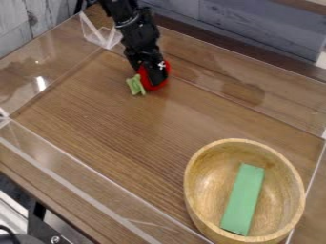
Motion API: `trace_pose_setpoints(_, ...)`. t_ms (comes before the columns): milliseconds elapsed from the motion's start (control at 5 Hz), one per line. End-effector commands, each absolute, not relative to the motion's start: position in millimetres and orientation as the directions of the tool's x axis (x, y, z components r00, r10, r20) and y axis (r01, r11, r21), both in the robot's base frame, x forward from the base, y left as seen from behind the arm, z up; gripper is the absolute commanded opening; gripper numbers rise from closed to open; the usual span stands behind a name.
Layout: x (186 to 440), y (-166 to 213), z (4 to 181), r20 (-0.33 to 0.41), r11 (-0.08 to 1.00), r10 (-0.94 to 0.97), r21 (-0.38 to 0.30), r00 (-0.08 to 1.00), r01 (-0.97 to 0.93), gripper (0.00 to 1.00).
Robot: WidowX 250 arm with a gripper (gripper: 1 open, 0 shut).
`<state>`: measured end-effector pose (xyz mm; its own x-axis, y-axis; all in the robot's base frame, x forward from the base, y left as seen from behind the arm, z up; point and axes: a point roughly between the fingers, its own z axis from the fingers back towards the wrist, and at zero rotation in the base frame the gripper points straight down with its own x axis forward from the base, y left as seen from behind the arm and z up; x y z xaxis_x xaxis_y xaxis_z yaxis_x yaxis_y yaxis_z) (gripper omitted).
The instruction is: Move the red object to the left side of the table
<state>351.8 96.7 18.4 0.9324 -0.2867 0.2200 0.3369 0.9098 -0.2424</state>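
Closing in from above, gripper (149, 72) is set right over the red object (152, 79); whether the jaws are clamped on it or merely straddling cannot be told.
Red object is seen directly under the fingertips, at the far middle of the table (114, 143), its long axis running toward lower-left, pale green leafy end poking out left. Matte red, small, strawberry-like.
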Motion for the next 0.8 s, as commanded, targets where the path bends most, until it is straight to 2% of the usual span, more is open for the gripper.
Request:
trace_pose_setpoints(0, 351.2, 103.1, 26.6, 0.230, 0.922, -0.266, -0.223, 0.936, 0.317, 0.00)
trace_pose_setpoints(600, 350.9, 119.7, 28.0, 0.220, 0.945, -0.193, -0.222, 0.956, 0.241, 0.00)
